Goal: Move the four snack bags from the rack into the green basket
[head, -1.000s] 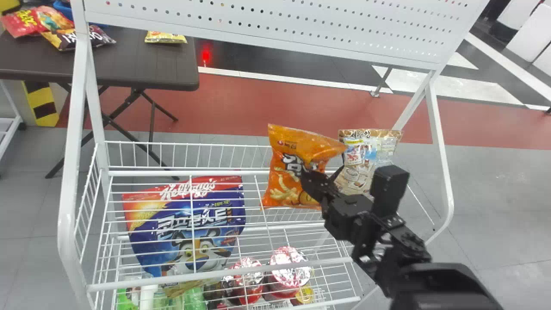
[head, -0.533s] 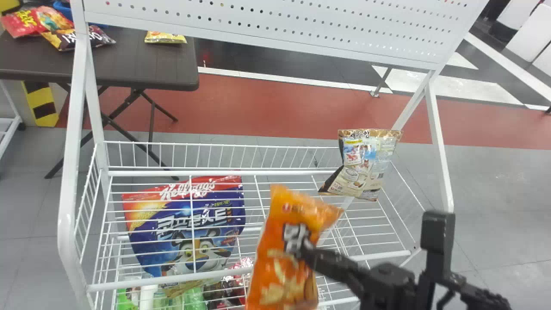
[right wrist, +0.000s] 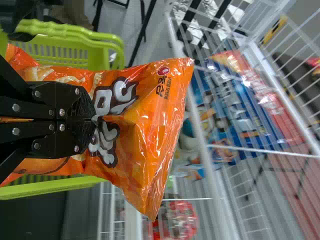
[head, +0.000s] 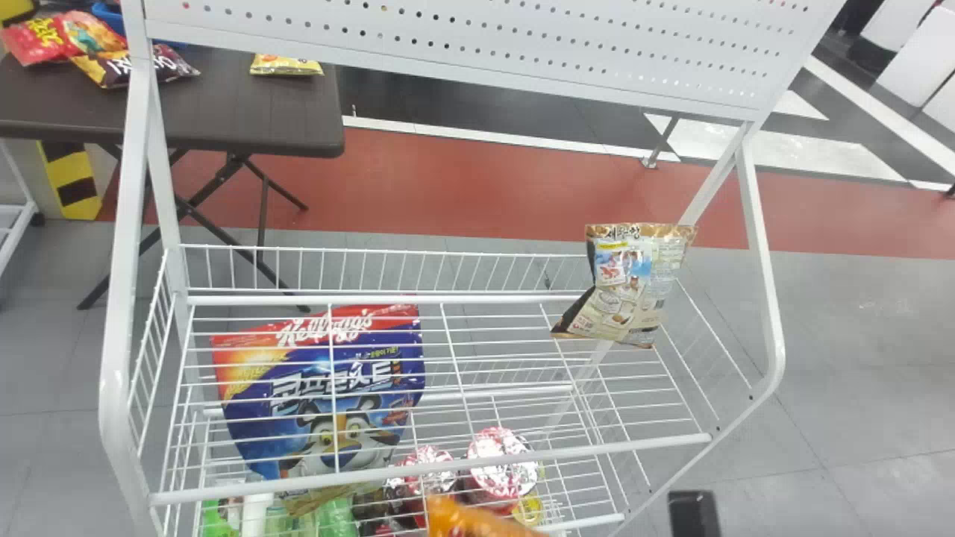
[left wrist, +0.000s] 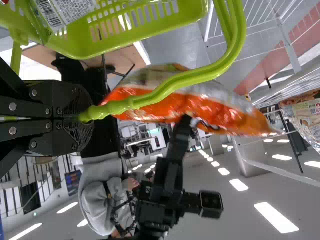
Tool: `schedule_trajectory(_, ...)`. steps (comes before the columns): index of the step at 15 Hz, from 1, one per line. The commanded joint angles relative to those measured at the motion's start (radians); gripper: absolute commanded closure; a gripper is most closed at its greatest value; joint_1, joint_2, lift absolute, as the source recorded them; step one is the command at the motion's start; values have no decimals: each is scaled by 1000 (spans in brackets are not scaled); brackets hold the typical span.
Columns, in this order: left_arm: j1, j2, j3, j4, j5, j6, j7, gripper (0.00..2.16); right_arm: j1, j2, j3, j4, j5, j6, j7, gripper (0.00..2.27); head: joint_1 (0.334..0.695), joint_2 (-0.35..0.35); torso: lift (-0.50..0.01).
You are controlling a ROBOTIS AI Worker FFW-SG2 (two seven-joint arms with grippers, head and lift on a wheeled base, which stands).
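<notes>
In the head view, a pale snack bag (head: 634, 287) stands at the far right corner of the rack (head: 116, 373); in the left wrist view, our left gripper (left wrist: 88, 118) clamps the handle (left wrist: 185, 80) of the green basket (left wrist: 85, 46); in the right wrist view, our right gripper (right wrist: 94, 120) pinches a glossy orange bag (right wrist: 150, 125) near it, mid-transfer, probably needing lowering and release.

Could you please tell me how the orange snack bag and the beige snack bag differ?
The orange snack bag is pinched in the right gripper, while the beige snack bag is propped, ungripped, at the right end of the rack. The orange snack bag shows large dark-and-white lettering; the beige snack bag shows small pictures and print. Both have printed wrappers.
</notes>
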State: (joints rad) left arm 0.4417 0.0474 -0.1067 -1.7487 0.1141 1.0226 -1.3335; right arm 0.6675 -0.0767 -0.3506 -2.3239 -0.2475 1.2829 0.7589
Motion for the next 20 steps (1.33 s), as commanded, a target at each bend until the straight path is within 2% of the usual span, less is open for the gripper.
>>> schedule_trajectory(1,0,0,-1,-2,-1,1,-1,1787,3,-14,91,81,39,-44,-4,2138,695,-350,0)
schedule_trajectory(3,0,2,-1,-5,-1,1,-3,1787,-16,-28,177,138,59,-63,-16,2138,695,-350,0)
schedule_trajectory(12,5,2,-1,-8,-2,1,-3,1787,-141,-44,478,291,163,-1,-33,2138,695,-350,0)
schedule_trajectory(15,5,3,1,-6,-1,1,-3,1787,-143,-44,489,294,145,-29,-73,2071,695,-339,0)
schedule_trajectory(16,5,3,2,-6,-1,1,-3,1787,-141,-44,464,294,134,-35,-82,1555,695,-308,0)
schedule_trajectory(17,5,5,2,-5,-1,-2,-3,1787,-140,-44,443,293,128,-35,-82,593,695,-308,0)
schedule_trajectory(18,3,3,2,-2,-1,-2,-1,1787,-132,-44,418,284,128,-44,-84,-2,695,-317,0)
schedule_trajectory(20,0,3,1,2,-1,-2,-1,1787,-108,-43,360,270,126,-93,-87,-2,695,-350,0)
